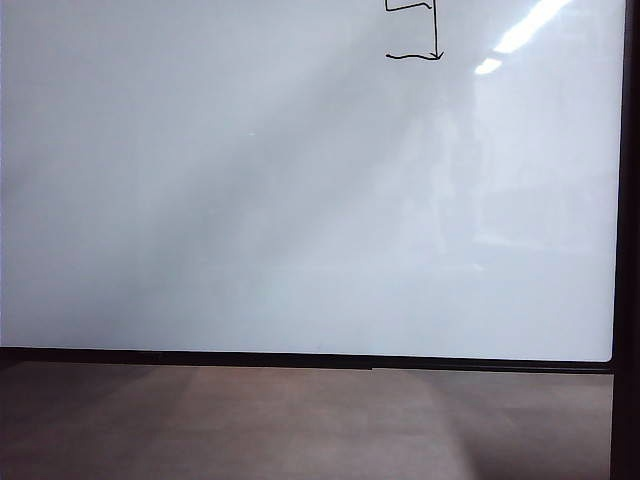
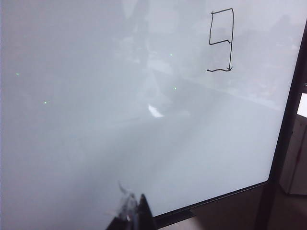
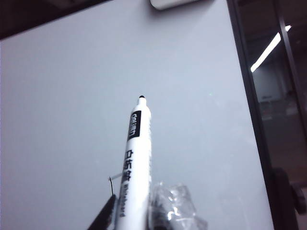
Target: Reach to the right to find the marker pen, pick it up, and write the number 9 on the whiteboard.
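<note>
Overhead, glossy whiteboard [image 1: 300,200], brown surface [image 1: 300,420] below

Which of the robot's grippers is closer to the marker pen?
Right. The right gripper is shut on the marker pen, its tip pointing at the whiteboard. The left gripper holds nothing; it sits by the board's lower edge, and no pen shows in its view.

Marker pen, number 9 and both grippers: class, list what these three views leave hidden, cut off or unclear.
- Number 9: the exterior view's top edge cuts off its loop; the left wrist view shows it whole.
- Marker pen: right wrist view's edge hides its rear end; whether its tip touches the whiteboard is unclear.
- Right gripper: shut on the pen, only finger parts visible.
- Left gripper: only fingertips show at the frame edge; opening unclear.
- Both arms: absent from the exterior view.
</note>
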Action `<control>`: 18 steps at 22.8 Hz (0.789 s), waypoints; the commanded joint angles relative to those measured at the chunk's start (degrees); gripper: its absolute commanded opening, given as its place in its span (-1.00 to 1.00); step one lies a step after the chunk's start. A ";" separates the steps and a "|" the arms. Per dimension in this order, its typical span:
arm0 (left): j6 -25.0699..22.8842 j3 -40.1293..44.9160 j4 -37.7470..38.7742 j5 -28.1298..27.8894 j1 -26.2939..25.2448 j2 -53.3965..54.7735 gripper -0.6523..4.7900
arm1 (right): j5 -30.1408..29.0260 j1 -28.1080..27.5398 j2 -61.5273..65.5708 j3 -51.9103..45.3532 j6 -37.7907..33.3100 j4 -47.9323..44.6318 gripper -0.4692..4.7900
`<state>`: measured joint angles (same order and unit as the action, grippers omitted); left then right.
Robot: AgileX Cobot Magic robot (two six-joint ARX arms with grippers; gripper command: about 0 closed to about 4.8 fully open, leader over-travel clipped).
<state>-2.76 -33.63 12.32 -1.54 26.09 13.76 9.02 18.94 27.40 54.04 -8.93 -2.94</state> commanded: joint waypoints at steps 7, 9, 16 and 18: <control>0.20 11.17 -3.23 11.23 -17.70 -13.70 -0.78 | 0.04 0.07 -1.51 0.31 0.63 3.21 -0.85; 0.15 13.55 -3.87 10.97 -23.61 -13.49 -0.78 | 0.07 0.07 -1.18 0.31 0.70 3.10 -0.85; 0.17 20.33 -3.21 7.78 -29.77 -13.51 -0.78 | -0.09 -0.07 -0.79 0.26 1.36 2.80 -0.85; 0.20 23.26 -3.98 8.35 -29.05 -13.51 -0.78 | -0.11 -0.04 -0.77 0.26 1.40 2.97 -0.85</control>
<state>-2.76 -11.70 9.04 6.24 -3.40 0.19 8.97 18.90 26.59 53.98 -7.84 0.82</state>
